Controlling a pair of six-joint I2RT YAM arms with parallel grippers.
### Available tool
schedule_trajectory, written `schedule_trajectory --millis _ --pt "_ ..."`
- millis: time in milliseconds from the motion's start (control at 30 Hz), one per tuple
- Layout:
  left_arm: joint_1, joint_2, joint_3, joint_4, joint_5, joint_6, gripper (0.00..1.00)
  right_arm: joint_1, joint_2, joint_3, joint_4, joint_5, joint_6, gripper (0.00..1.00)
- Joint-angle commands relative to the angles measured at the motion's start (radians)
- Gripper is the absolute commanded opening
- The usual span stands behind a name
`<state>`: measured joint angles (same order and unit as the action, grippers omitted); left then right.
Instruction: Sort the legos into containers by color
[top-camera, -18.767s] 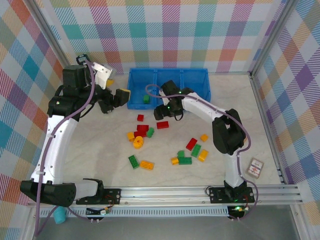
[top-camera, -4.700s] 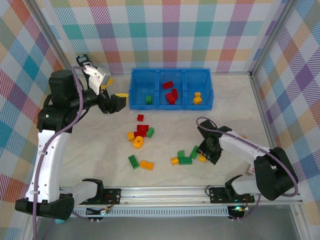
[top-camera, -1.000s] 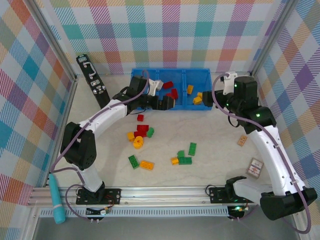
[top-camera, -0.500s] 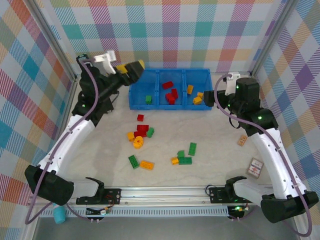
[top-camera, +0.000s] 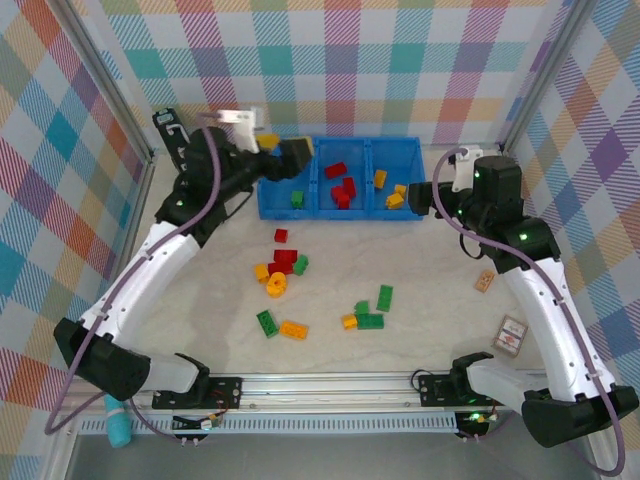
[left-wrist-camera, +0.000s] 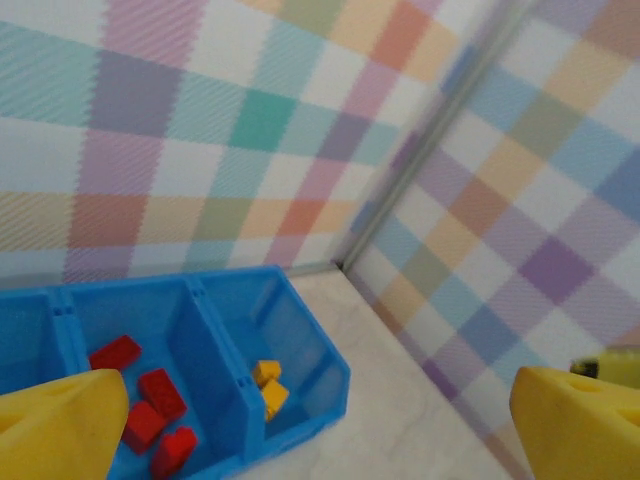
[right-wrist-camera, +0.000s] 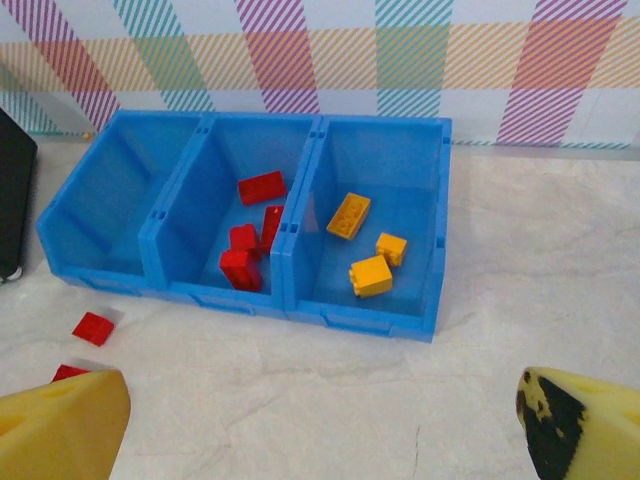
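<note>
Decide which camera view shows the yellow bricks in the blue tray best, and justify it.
The right wrist view: all three yellow bricks lie large and separate in the tray's right compartment. The top external view shows them as small specks. The left wrist view shows two, small and low in frame.

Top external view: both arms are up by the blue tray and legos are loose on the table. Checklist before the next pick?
1. Left gripper open and empty: ok.
2. Right gripper open and empty: ok.
3. Blue tray sorted by colour: ok. Green brick in the left compartment, red bricks in the middle, yellow-orange bricks in the right.
4. Table cleared of legos: not ok. Loose legos lie in front of the tray.
5. Bricks apart enough for a single pick: not ok at the red cluster, where a green one touches it. The small red brick lies free.
6. Tan tile outside the tray: ok.
</note>
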<state>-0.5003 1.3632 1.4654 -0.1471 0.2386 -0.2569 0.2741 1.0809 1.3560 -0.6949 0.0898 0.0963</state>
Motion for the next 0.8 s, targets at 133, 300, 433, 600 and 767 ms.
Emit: schedule_trajectory --millis 133,300,433,600,767 --pt "-0.301 0.207 0.076 -0.488 -0.263 0.200 0.90 0.003 -0.002 0.142 -0.255 -0.104 -0.005 0.99" --pt "-0.422 0.375 0.059 -0.505 -0.247 0.053 0.84 0.004 -0.022 0.161 -0.388 -0.228 -0.038 0.99" --pt "-0.494 0.508 0.119 -0.541 -0.240 -0.048 0.80 0.008 -0.038 0.186 -0.458 -0.287 -0.077 0.99" --pt "-0.546 0.656 0.209 -0.571 -0.213 -0.145 0.78 0.011 -0.079 0.158 -0.405 -0.375 -0.080 0.99" --pt "-0.588 0.778 0.298 -0.593 -0.242 -0.181 0.75 0.011 -0.083 0.115 -0.369 -0.403 -0.067 0.99"
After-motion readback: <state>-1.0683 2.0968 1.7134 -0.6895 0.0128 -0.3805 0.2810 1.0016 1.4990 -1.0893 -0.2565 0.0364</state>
